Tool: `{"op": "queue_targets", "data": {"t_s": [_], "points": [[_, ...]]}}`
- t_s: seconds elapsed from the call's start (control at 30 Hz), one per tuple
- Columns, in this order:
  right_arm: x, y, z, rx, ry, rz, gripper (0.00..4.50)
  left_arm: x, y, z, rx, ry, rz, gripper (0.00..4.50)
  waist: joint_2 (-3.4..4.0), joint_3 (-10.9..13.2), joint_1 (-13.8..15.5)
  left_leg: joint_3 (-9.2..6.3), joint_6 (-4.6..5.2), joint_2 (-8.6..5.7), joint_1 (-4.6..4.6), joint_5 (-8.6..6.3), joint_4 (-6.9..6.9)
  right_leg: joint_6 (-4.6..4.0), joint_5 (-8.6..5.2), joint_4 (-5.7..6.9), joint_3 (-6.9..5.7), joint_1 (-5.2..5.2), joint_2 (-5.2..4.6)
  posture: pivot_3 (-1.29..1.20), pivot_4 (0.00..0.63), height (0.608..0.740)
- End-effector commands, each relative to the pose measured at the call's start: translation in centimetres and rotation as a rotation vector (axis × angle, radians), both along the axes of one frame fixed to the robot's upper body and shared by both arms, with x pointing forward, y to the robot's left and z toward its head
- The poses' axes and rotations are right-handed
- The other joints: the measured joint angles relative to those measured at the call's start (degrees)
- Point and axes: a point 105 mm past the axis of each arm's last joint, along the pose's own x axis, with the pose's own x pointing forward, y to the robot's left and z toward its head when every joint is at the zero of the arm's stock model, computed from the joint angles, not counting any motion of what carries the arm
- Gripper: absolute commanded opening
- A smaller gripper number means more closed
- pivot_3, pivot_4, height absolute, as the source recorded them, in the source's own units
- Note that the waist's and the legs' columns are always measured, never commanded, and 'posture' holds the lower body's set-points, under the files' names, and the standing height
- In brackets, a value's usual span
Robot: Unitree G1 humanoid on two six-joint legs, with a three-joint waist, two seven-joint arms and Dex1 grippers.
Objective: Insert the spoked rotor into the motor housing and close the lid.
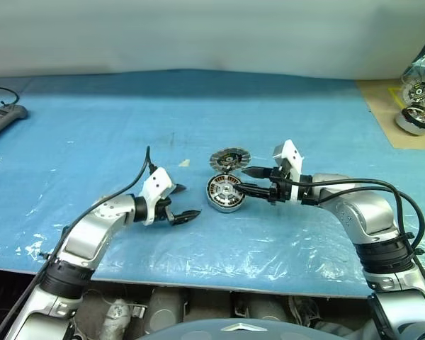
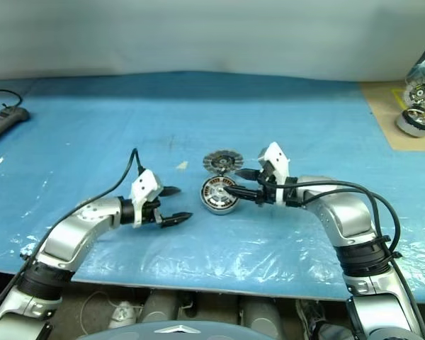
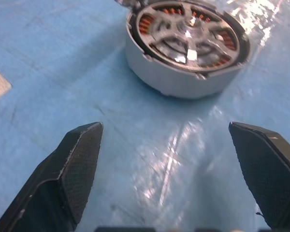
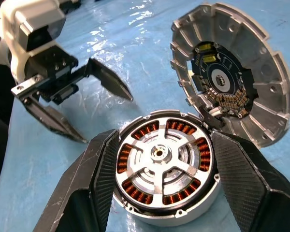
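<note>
The motor housing [image 1: 224, 193] lies flat on the blue table [image 1: 92, 142], its copper windings showing as a ring [image 4: 166, 166]. The spoked rotor [image 4: 157, 153] sits inside it, spokes over the windings. The round finned lid [image 4: 232, 72] stands tilted open at the housing's far edge. My right gripper [image 1: 239, 180] is open, its fingers above the right side of the housing. To the housing's left, my left gripper [image 1: 190, 201] hangs open and empty, clear of the housing, just above the table.
A grey power strip [image 1: 3, 117] lies at the far left. On a tan mat [image 1: 382, 106] at the far right stand two more motor parts [image 1: 416, 117]. The table's front edge runs just behind my arms.
</note>
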Motion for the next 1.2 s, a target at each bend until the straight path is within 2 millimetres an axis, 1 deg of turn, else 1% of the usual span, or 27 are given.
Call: {"op": "queue_targets", "data": {"t_s": [0.03, 0.1, 0.17, 0.27, 0.37, 0.47, 0.57, 0.7, 0.73, 0.8, 0.83, 0.87, 0.97, 1.03, 1.07, 1.13, 1.2], "points": [[-0.2, 1.0, 1.8, 0.038, -0.06, 0.043, 3.2, -0.1, 1.1, 0.5, -0.014, -0.058, 0.009, 4.5, 0.0, 0.0, 0.02, 0.0, 0.0, 0.0, 0.01, 0.0, 0.0, 0.0, 0.0, 0.0, 0.0, 0.0, 0.0, 0.0, 0.15, 0.74], [-0.2, 1.3, 1.6, 0.039, -0.06, 0.05, 2.81, -0.3, 1.4, 0.3, -0.025, -0.066, 0.017, 4.5, 0.0, 0.0, 0.02, 0.0, -0.01, 0.0, 0.03, 0.0, 0.0, 0.0, 0.0, 0.03, 0.0, 0.01, 0.0, 0.0, 0.15, 0.74], [-0.2, 1.6, 0.7, 0.05, -0.031, 0.053, 2.31, 0.0, 1.2, 0.1, -0.043, -0.079, 0.03, 4.5, 0.0, 0.0, 0.09, 0.0, -0.01, 0.0, 0.03, 0.0, 0.01, 0.0, 0.0, 0.03, 0.0, 0.02, 0.0, 0.0, 0.15, 0.74], [0.0, 1.5, -0.6, 0.035, -0.007, 0.039, 1.15, 0.5, 1.1, -0.3, -0.051, -0.092, 0.053, 4.5, -0.01, 0.0, 0.13, 0.0, -0.01, 0.0, 0.02, 0.0, 0.04, 0.0, 0.0, 0.04, 0.0, 0.04, 0.0, 0.0, 0.15, 0.74], [0.3, 2.0, -0.6, 0.069, 0.004, 0.035, 0.03, 1.1, 1.3, -0.8, -0.054, -0.102, 0.08, 4.5, -0.01, 0.0, 0.0, 0.01, -0.01, 0.0, 0.01, 0.0, 0.05, 0.0, 0.0, 0.04, 0.01, 0.02, 0.0, 0.0, 0.15, 0.74], [1.1, 2.0, -1.1, 0.044, 0.005, 0.003, 0.03, 1.2, 1.1, -1.0, -0.06, -0.104, 0.078, 4.5, -0.01, 0.0, -0.08, 0.01, -0.01, 0.01, 0.02, 0.0, 0.02, 0.0, 0.0, 0.06, 0.0, 0.0, 0.0, 0.0, 0.15, 0.74], [1.3, 1.9, -2.0, 0.014, 0.021, -0.004, 0.03, 1.2, 0.9, -1.1, -0.06, -0.106, 0.073, 4.5, -0.01, 0.0, -0.07, 0.02, -0.01, 0.01, 0.02, 0.0, 0.03, 0.0, 0.0, 0.06, 0.0, 0.02, 0.0, 0.0, 0.15, 0.74], [0.5, 1.4, -5.1, -0.154, 0.015, 0.025, 0.03, 1.5, 0.9, -1.0, -0.058, -0.122, 0.083, 4.5, -0.02, -0.01, -0.07, 0.02, -0.01, 0.01, 0.01, 0.0, 0.03, 0.0, 0.0, 0.05, 0.0, 0.01, 0.0, 0.0, 0.15, 0.74], [0.4, 1.1, -5.8, -0.177, 0.022, 0.021, 0.03, 1.6, 1.0, -0.9, -0.059, -0.126, 0.092, 4.5, -0.04, -0.02, -0.05, 0.03, -0.01, 0.01, 0.04, 0.0, 0.03, 0.0, 0.0, 0.05, 0.01, 0.04, 0.0, 0.0, 0.15, 0.74], [0.3, 0.7, -6.4, -0.206, 0.017, 0.013, 0.03, 2.1, 1.2, -0.7, -0.066, -0.132, 0.115, 4.5, -0.06, -0.03, 0.01, 0.03, -0.01, 0.01, 0.13, 0.0, 0.02, 0.0, 0.0, 0.05, 0.01, 0.11, 0.0, 0.0, 0.15, 0.74], [0.1, 0.7, -6.1, -0.18, 0.017, 0.011, 0.03, 2.4, 1.5, -0.6, -0.068, -0.135, 0.129, 4.5, -0.07, -0.04, 0.11, 0.03, -0.02, 0.01, 0.19, 0.0, 0.02, 0.0, 0.0, 0.05, 0.01, 0.16, 0.0, 0.0, 0.15, 0.74], [0.1, 0.9, -5.3, -0.134, 0.013, 0.007, 0.03, 2.8, 1.7, -0.4, -0.073, -0.136, 0.142, 4.5, -0.08, -0.04, 0.14, 0.03, -0.02, 0.01, 0.27, 0.0, 0.03, 0.0, 0.0, 0.05, 0.01, 0.25, 0.0, 0.0, 0.15, 0.74], [0.0, 0.9, -1.6, 0.055, 0.004, -0.013, 0.03, 4.4, 2.4, 0.6, -0.104, -0.151, 0.178, 4.5, -0.1, -0.02, 0.16, 0.03, -0.04, 0.01, 0.41, -0.01, 0.02, 0.0, 0.0, 0.03, 0.02, 0.38, 0.0, 0.0, 0.15, 0.74], [-0.7, 0.5, 0.3, 0.139, 0.016, 0.002, 0.03, 5.9, 2.7, 1.6, -0.136, -0.166, 0.199, 4.5, -0.05, 0.01, 0.27, 0.03, -0.03, 0.01, 0.38, 0.0, 0.03, 0.0, 0.0, 0.06, 0.02, 0.33, 0.0, 0.0, 0.15, 0.74], [-1.1, 0.3, 0.8, 0.156, 0.022, 0.01, 0.03, 6.3, 2.7, 1.9, -0.149, -0.171, 0.204, 4.5, -0.06, 0.02, 0.22, 0.03, -0.03, 0.01, 0.31, 0.01, 0.04, 0.0, 0.0, 0.08, 0.02, 0.27, -0.01, 0.0, 0.15, 0.74], [-1.9, -0.4, 1.4, 0.167, 0.033, 0.008, 0.03, 8.0, 2.5, 3.2, -0.2, -0.18, 0.217, 4.5, -0.06, 0.02, 0.37, 0.03, -0.02, 0.01, 0.2, 0.01, 0.08, -0.01, 0.01, 0.11, 0.02, 0.18, -0.01, 0.0, 0.15, 0.74], [-2.5, -1.2, 1.1, 0.148, 0.05, -0.017, 0.03, 9.5, 2.0, 4.1, -0.234, -0.186, 0.213, 4.5, -0.14, 0.0, 0.75, 0.03, -0.01, 0.01, 0.18, 0.01, 0.08, -0.01, 0.01, 0.08, 0.01, 0.17, -0.01, 0.0, 0.15, 0.74]]}}
